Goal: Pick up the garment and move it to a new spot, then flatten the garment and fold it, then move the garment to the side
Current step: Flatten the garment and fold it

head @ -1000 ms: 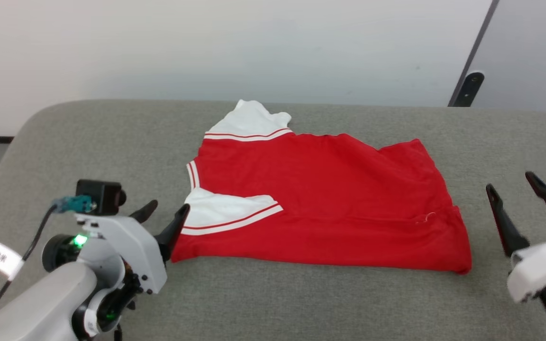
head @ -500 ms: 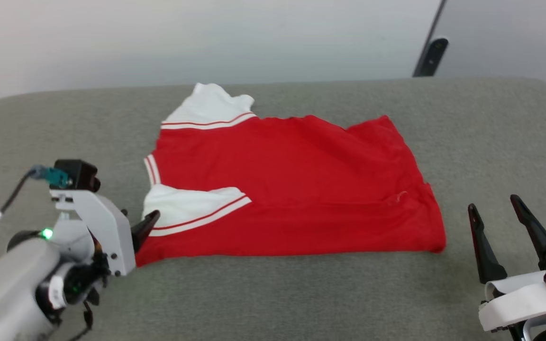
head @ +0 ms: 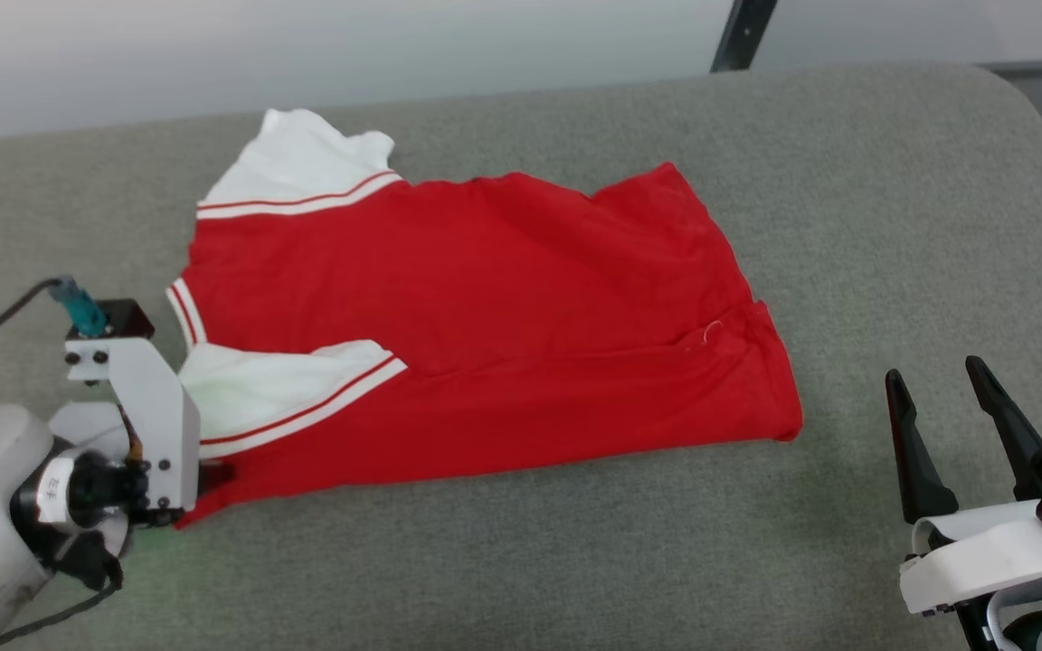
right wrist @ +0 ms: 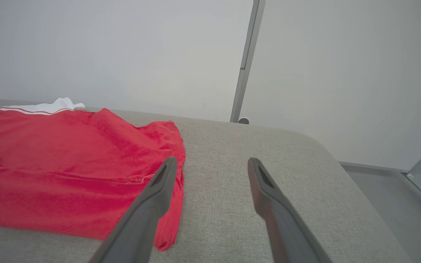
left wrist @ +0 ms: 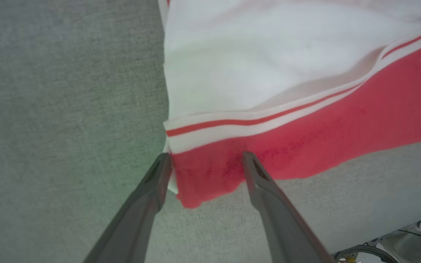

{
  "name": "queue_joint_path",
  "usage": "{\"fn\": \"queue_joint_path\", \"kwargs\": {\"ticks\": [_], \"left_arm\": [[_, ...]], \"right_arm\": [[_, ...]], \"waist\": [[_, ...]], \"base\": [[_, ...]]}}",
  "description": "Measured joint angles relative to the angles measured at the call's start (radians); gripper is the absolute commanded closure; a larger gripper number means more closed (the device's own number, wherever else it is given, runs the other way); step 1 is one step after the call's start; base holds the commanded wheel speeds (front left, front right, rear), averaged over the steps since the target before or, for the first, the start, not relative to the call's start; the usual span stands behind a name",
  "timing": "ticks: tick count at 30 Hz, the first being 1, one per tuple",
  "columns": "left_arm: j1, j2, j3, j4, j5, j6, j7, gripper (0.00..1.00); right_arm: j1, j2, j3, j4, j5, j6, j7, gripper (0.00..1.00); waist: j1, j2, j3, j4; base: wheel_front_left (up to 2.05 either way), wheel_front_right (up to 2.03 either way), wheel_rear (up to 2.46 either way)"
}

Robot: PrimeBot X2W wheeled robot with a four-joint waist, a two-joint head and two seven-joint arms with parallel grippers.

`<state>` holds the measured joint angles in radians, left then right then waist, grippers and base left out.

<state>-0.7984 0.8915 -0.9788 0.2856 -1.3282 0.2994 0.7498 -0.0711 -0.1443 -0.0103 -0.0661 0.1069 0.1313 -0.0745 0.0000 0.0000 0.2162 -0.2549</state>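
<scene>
We seem to be in a bare lab or test room: a plain pale wall (head: 394, 45) across the top, a grey cloth-covered desk (head: 847, 181) with rounded corners, a dark metal post (head: 743, 32) at upper right, and smooth grey floor (right wrist: 397, 197).

The grey upholstered surface (head: 892, 181) is seen from high up in the head view, tilted forward and down, with the whole garment (head: 503, 316) taken in. The left wrist view is aimed steeply down along the left gripper (left wrist: 206, 156), very close to the white sleeve (left wrist: 269, 54) and red corner, a part shared with the head view's lower left. The right wrist view is held low and nearly level, past the right gripper (right wrist: 212, 160) towards the wall (right wrist: 122, 47); the garment's right hem and the post (right wrist: 245, 54) are shared with the head view
</scene>
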Motion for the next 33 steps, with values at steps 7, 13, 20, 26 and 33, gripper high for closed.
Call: {"fn": "queue_joint_path", "kwargs": {"ticks": [7,13,20,26,33], "left_arm": [[-0.049,0.002,-0.035,0.060,0.029,-0.001,0.083,0.00],[-0.076,-0.025,-0.026,0.122,0.007,0.000,0.118,0.53],[-0.103,-0.054,-0.020,0.165,0.014,-0.010,0.107,1.00],[-0.127,-0.088,-0.024,0.184,0.024,-0.028,0.103,1.00],[-0.160,-0.132,-0.029,0.203,0.036,-0.044,0.099,1.00]], "right_arm": [[-0.025,0.002,0.008,0.008,0.036,0.000,-0.008,0.00],[-0.047,0.009,0.027,0.021,0.070,0.000,0.034,0.00],[-0.085,-0.052,0.115,0.021,0.160,0.000,0.277,0.00],[-0.190,-0.129,0.180,0.013,0.268,0.000,0.572,0.00],[-0.345,-0.168,0.203,0.117,0.275,0.000,0.872,0.00]], "waist": [[0.0000,0.0000,0.056,-0.026],[0.0000,0.0000,0.105,-0.038],[0.0000,0.0000,0.126,-0.024],[0.0000,0.0000,0.134,0.003],[0.0000,0.0000,0.149,0.040]], "base": [[0.00,0.00,0.00],[0.00,0.00,0.00],[0.00,0.00,0.00],[0.00,0.00,0.00],[0.00,0.00,0.00]]}}
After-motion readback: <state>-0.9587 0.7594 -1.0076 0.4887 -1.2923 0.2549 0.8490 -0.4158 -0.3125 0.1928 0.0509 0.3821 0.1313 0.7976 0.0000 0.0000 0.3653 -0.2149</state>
